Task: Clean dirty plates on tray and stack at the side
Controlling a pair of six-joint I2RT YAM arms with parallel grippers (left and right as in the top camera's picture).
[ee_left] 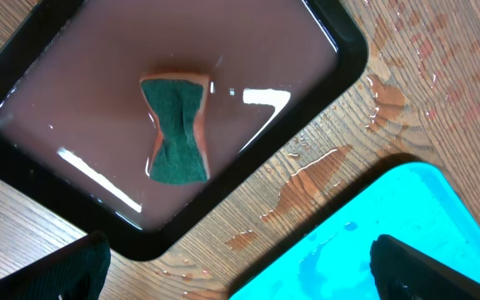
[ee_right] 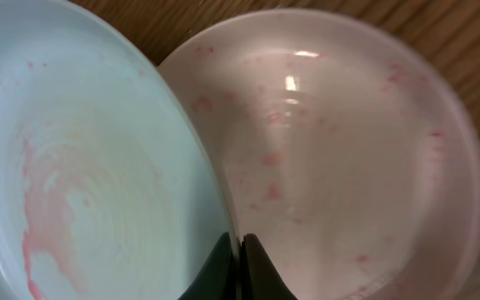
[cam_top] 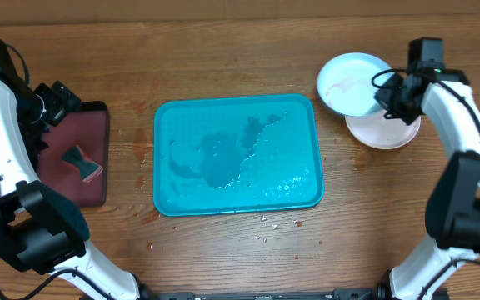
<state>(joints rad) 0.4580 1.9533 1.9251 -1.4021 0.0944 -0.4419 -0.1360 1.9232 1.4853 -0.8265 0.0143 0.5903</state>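
Tray (cam_top: 238,208) is empty, only puddles on it. Left claw (ee_left: 248,271) hangs wide apart, holding nothing, over the maroon tray (ee_left: 290,67); sponge (ee_left: 176,131) lies in that one. Far right, off the tray: right claw (ee_right: 240,267) pinched on the teal plate (ee_right: 82,167) rim, which overlaps the white plate (ee_right: 348,167). Looks near done, stacking in hand. Both show pink smears. Third plate not visible.

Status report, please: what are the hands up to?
Left hand open, near sponge. Right hand pinching teal-rimmed plate, overlapping white plate. Turquoise tray wet, plateless.
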